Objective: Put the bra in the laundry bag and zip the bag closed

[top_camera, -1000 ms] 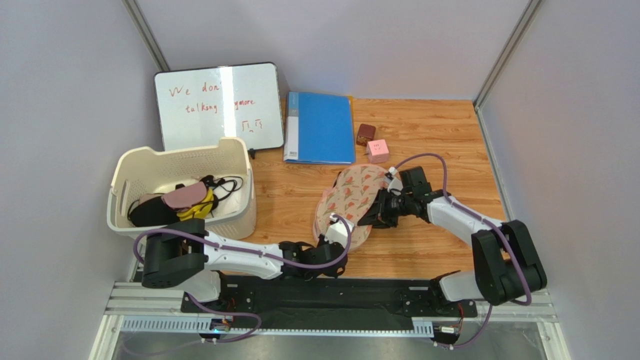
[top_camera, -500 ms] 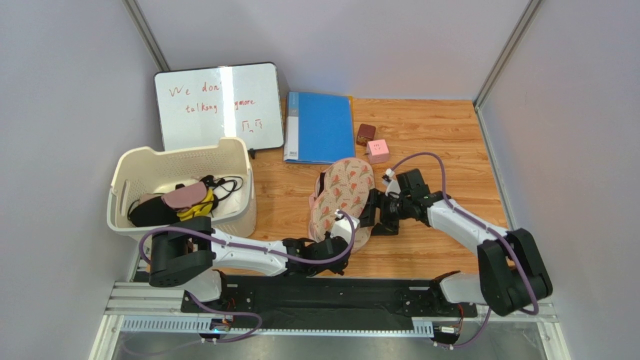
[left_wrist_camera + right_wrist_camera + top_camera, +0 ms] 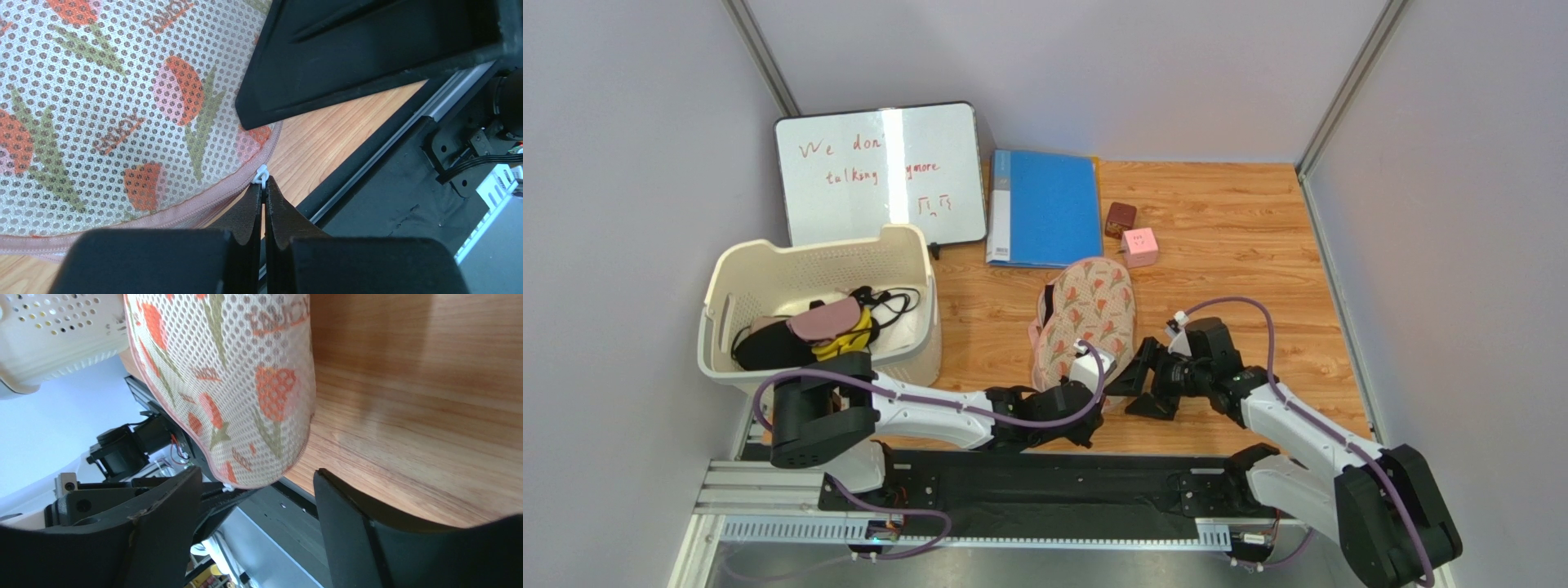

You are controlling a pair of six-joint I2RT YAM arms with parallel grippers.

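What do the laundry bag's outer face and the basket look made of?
Laundry bag: soft matte mesh fabric, judging by its fine perforations, printed motifs and pink zip tape. Basket: probably moulded cream plastic, smooth, with rows of small holes.

White-and-black arms [image 3: 928, 417], purple cables [image 3: 1228, 300], matte black pincer fingers [image 3: 380, 539]

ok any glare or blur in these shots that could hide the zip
Top external: glare whitens the whiteboard middle, washing out its writing. Left wrist: laundry bag mesh and zip pull sharp; the left gripper, shut on the pull, is dark and soft. Right wrist: sheen on the table; the open right gripper is blurred.
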